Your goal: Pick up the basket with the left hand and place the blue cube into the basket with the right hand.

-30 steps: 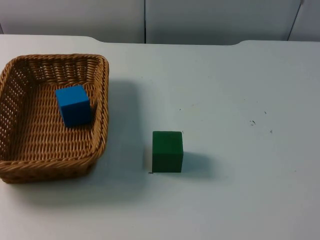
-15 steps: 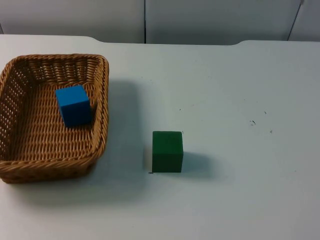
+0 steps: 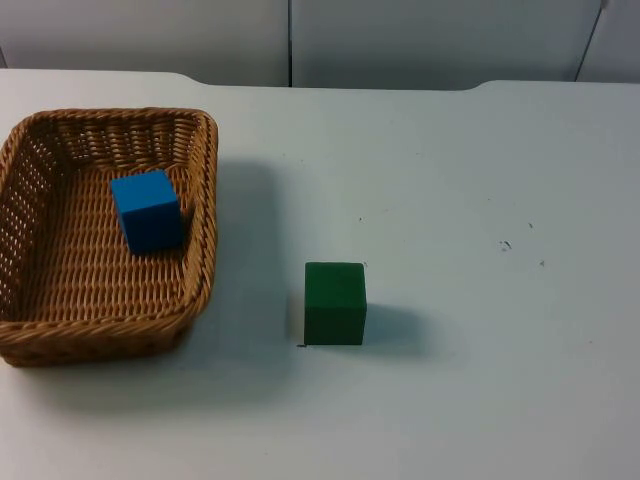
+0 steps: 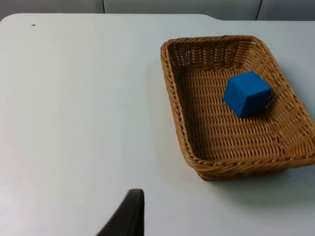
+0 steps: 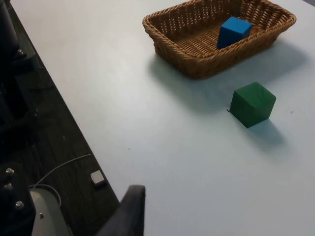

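Note:
A brown wicker basket (image 3: 205,200) stands on the white table at the left. The blue cube (image 3: 147,210) lies inside it, near its right wall and slightly turned. The left wrist view has the basket (image 4: 172,98) resting on the table with the blue cube (image 4: 247,93) in it. My left gripper (image 4: 129,216) waits well back from the basket over bare table. My right gripper (image 5: 130,211) waits near the table's edge, far from the basket (image 5: 170,49) and the blue cube (image 5: 234,32).
A green cube (image 3: 335,302) stands on the table right of the basket, about a cube's width from its corner; it is also in the right wrist view (image 5: 252,103). The grey partition wall (image 3: 400,40) closes the far side. Beyond the table edge is dark floor (image 5: 44,128).

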Tool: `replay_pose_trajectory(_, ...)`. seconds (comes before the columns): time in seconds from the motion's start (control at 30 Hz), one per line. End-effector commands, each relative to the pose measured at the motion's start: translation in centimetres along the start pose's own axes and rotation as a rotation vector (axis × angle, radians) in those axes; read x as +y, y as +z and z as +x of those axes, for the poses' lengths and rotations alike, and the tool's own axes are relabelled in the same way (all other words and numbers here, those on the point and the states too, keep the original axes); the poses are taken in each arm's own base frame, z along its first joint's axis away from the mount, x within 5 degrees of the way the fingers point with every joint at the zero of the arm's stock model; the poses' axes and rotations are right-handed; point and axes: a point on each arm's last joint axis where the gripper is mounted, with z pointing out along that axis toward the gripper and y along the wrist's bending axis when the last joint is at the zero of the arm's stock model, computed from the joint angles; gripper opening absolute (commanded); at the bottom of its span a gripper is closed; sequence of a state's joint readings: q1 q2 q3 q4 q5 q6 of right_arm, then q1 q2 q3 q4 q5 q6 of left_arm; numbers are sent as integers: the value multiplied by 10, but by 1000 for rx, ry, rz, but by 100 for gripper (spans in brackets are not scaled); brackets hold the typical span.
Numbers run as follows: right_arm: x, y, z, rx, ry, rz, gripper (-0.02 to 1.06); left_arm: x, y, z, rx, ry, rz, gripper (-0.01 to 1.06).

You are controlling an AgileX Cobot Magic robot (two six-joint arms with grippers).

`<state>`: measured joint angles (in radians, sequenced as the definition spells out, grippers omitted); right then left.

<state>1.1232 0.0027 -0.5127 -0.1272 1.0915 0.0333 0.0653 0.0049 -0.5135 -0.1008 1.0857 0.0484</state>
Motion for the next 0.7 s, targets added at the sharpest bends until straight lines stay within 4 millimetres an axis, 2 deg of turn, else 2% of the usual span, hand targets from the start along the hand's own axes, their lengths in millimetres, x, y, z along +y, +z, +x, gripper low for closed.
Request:
replay_pose_trajectory(0.0, 0, 1, 0, -13, -7, -3, 105, -1, 0, 0, -13, -2, 4, 105)
replay_pose_trajectory(0.47, 0, 1, 0, -12, -3, 4, 105, -1, 0, 0, -13, -2, 4, 105)
replay_pose_trajectory(0.67, 1, 0, 1, 0, 70, 143, 105, -1, 0, 0, -13, -2, 4, 105)
